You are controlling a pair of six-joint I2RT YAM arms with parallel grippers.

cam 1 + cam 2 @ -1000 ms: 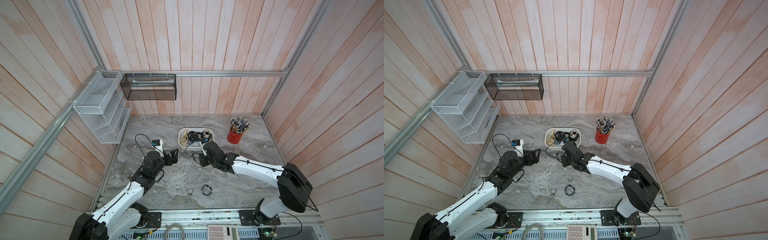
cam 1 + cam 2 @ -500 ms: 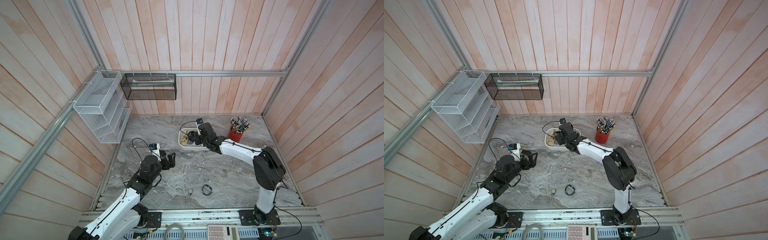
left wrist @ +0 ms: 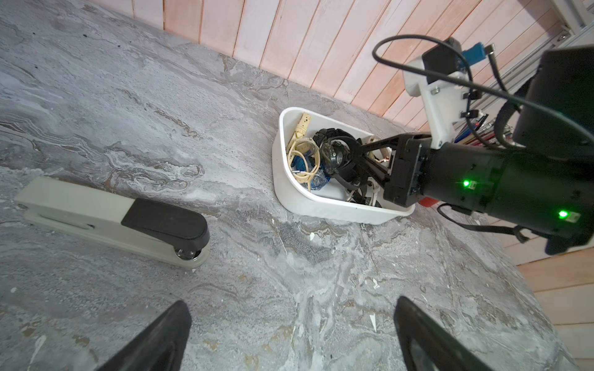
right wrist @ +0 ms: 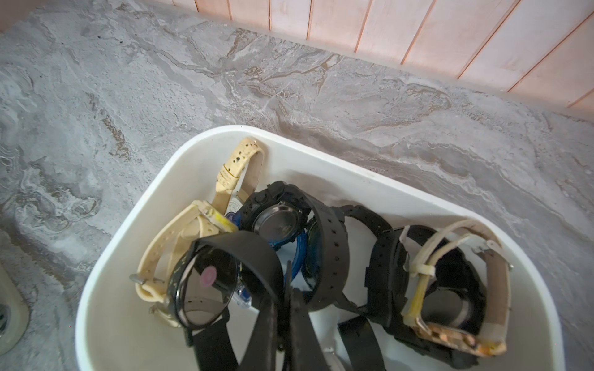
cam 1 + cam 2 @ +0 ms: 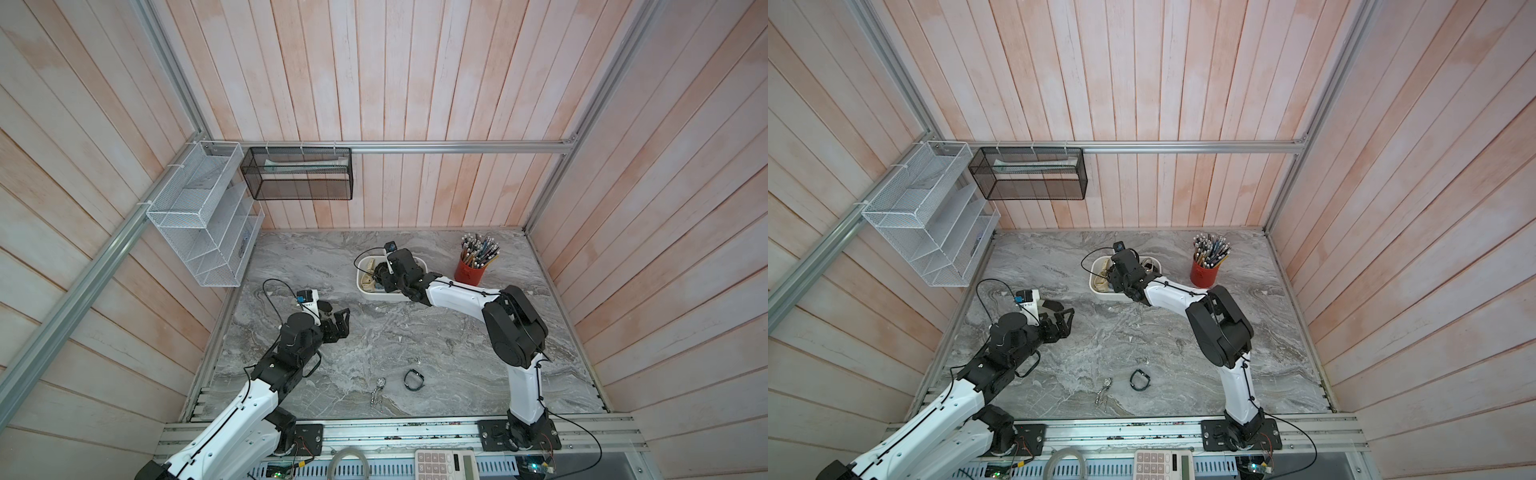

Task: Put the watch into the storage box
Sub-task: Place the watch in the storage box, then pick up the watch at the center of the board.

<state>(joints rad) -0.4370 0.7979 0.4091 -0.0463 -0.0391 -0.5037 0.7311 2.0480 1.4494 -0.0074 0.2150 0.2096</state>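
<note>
**Right gripper closed on black watch in storage box**

Top views: the right gripper (image 5: 383, 277) is seen down in the storage box (image 5: 360, 286) at the back of the bench (image 5: 415, 332). The left gripper (image 5: 337, 324) is held wide open, well apart. A silver watch (image 5: 379, 386) and a black band watch (image 5: 414, 379) are seen near the front edge.

Left wrist: the black watch (image 3: 334, 154) is pinched over the pile inside the box.

Right wrist: its strap is clamped between the fingers (image 4: 302, 321).

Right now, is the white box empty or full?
Partly full. The box holds a heap of black and cream watches, and some bare white floor shows.
</note>
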